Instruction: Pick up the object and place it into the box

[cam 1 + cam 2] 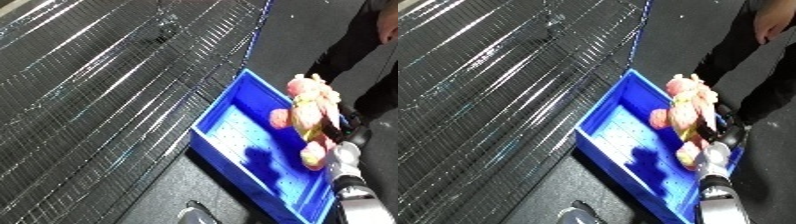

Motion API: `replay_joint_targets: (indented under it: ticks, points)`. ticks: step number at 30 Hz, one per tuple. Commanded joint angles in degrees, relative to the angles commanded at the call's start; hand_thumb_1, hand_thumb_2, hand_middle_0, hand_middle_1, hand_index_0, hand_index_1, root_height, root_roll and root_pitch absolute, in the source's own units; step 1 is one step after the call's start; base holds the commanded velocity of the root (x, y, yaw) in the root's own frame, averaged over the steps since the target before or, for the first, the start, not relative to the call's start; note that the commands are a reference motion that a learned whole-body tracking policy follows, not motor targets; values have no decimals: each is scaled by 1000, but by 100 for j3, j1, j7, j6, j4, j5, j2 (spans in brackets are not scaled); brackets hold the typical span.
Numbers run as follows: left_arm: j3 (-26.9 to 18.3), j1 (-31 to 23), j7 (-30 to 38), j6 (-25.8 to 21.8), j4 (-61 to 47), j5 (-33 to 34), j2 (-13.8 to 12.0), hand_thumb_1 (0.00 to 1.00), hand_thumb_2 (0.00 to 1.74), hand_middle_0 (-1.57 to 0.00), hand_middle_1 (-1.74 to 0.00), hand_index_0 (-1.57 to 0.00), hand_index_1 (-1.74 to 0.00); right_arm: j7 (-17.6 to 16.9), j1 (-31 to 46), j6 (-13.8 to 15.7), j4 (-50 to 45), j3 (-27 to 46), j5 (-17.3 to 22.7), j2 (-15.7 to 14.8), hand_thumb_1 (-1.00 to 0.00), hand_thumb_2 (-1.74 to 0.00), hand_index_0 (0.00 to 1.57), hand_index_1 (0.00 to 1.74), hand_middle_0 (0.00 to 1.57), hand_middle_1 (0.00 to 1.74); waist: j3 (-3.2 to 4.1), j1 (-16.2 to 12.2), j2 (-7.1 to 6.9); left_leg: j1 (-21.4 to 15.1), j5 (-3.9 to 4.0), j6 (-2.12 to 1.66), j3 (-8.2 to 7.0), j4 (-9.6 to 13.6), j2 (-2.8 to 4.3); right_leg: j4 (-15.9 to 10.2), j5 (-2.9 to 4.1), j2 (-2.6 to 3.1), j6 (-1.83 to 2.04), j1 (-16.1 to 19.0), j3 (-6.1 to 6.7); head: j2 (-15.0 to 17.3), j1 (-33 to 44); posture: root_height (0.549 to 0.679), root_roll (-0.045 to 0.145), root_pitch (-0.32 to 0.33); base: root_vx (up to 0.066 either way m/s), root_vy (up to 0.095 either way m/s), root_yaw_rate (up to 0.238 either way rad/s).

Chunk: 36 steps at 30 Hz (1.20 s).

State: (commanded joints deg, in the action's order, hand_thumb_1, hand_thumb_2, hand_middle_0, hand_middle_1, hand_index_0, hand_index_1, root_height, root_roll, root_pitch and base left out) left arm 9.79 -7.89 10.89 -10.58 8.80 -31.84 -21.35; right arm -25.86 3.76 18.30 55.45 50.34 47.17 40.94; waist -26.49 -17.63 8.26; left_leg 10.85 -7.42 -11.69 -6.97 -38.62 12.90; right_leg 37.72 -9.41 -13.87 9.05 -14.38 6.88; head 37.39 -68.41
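Fingers of right hand (pixel 333 131) curled round pink plush toy (pixel 311 107), forearm raised over blue bin (pixel 233 147)

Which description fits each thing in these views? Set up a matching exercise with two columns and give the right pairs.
Things:
1. plush toy
2. bin
3. wire shelf
4. right hand

Descriptions:
A. blue, open-topped, nothing lying on its floor
B. pink and yellow, held up over the bin
C. black, fingers closed on the toy
D. dark metal grid, to the left of the bin

Pairs: 1-B, 2-A, 3-D, 4-C
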Motion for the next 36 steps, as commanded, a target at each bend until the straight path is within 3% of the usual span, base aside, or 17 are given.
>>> replay_joint_targets:
  ticks: [10,19,21,26,29,36]
  points:
    - [20,-4,13,11,-31,52,-21,1000,1740,-1570,-1740,-1570,-1740,-10,34,59,0,27,88,-9,0,0,0,0,0,0,23,34,-7,-34,64,-5,14,104,-3,-79,-33,-11,9,66,-50,91,11,638,106,-234,1,-9,12]
    - [-53,-29,-22,41,-105,68,-29,1000,1740,-1570,-1740,-1570,-1740,209,86,37,-259,-310,4,-161,0,0,0,0,0,0,30,135,-44,-62,123,-6,41,174,-5,-107,-58,-9,13,112,-92,144,272,639,105,-238,0,-7,27]
    - [-102,-44,-30,39,-122,39,16,1000,1740,-1570,-1740,-1570,-1740,266,-29,102,-767,-665,-241,-310,0,0,0,0,0,0,14,175,-63,-65,134,-6,52,185,-7,-74,-77,-2,16,110,-107,135,778,638,104,-240,-2,-5,44]
    - [-181,-69,-27,39,-120,13,79,1000,1740,-1570,-1740,-1570,-1740,268,-145,149,-1610,-1099,-577,-588,0,0,0,0,0,0,-14,218,-91,-65,141,-1,65,193,-11,-24,-100,5,20,102,-122,120,857,637,102,-243,-5,-3,37]
    - [-330,-166,-9,92,-74,27,168,1000,1740,-1570,-1740,-1570,-1740,351,-209,148,-2765,-1615,-1101,-923,0,0,0,0,0,0,-66,355,-136,-47,155,17,117,190,-23,64,-131,22,19,104,-155,18,1346,635,96,-248,-9,-12,120]
    - [-491,-323,11,181,-97,52,229,1000,1740,-1570,-1740,-1570,-1740,409,-179,-29,-4073,-2092,-1694,-1236,0,0,0,0,0,0,-116,564,-232,26,162,33,182,142,-8,179,-159,37,27,61,-197,-122,1782,632,87,-251,-4,-12,91]
